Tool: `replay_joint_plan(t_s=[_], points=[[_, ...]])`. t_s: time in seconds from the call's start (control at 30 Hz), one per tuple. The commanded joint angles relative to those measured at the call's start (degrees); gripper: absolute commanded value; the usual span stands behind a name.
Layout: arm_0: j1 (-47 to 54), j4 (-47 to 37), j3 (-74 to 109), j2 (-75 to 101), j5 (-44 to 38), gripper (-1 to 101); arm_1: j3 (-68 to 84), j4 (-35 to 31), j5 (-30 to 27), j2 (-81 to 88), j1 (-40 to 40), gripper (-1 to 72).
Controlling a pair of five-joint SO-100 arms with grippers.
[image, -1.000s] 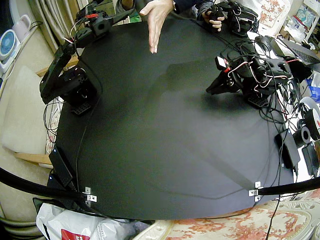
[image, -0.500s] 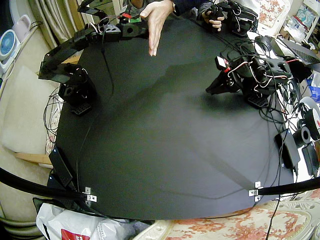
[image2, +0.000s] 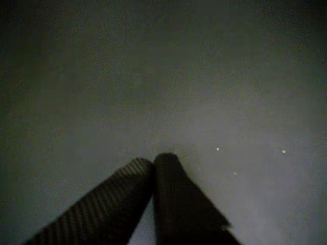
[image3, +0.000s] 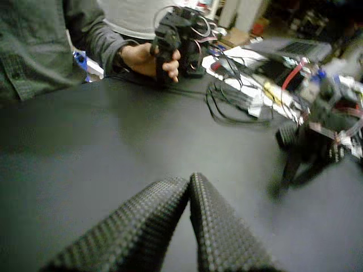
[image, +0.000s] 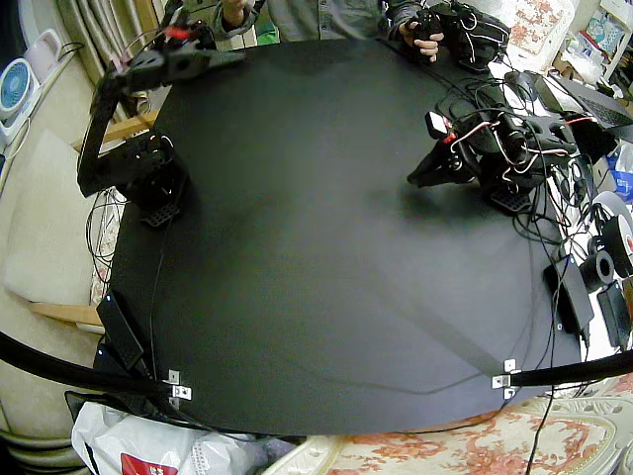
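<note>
Black matting covers the table (image: 326, 297), the widest thing in view, and nothing lies loose on its middle. Behind its far edge sits a person (image: 316, 15) in a grey-green shirt.

The right arm (image: 99, 129) stands raised at the table's far corner with its forearm held level, well above the surface. Its long axis runs along the far edge. The right gripper (image: 237, 54) points that way too, toward the person and across to the other arm. In a wrist view its two ribbed fingers (image3: 221, 226) meet at the tips, clenched on nothing, with bare table beneath.

The left arm (image: 514, 148) is folded low on its base among red and white wires at the opposite side. The left gripper (image: 413, 181) slopes down and inward toward the table's middle, its tip at or just above the matting. In a wrist view its jaws are pressed together with nothing between them, aimed at plain dark surface (image2: 153, 76).

A tangle of black cables (image3: 238, 102) lies near the far edge, and the person's hand (image3: 144, 59) grips a black device just beside it.
</note>
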Motion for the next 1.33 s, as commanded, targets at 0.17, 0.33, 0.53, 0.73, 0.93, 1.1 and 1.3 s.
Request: replay_joint_plan(t_s=[0.17,0.33,0.53,0.73,0.93,1.1,1.3], points=[[-0.62,0.79,0.62,1.23,1.14,0,32.34,8.88,11.51,19.16,16.00,-0.5],[-0.62,0.79,0.62,1.23,1.14,0,46.67,5.98,16.17,19.16,26.46,-0.5],[-0.62,0.79,0.62,1.23,1.14,0,46.58,10.02,18.72,19.16,29.88,-0.3],[-0.62,0.79,0.62,1.23,1.14,0,46.58,10.02,18.72,19.16,29.88,-0.3],[-0.62,0.79,0.62,1.23,1.14,0,46.58,10.02,18.72,19.16,29.88,-0.3],[-0.62,0.79,0.62,1.23,1.14,0,46.58,10.02,18.72,19.16,29.88,-0.3],[-0.62,0.79,0.62,1.23,1.14,0,46.58,10.02,18.72,19.16,29.88,-0.3]])
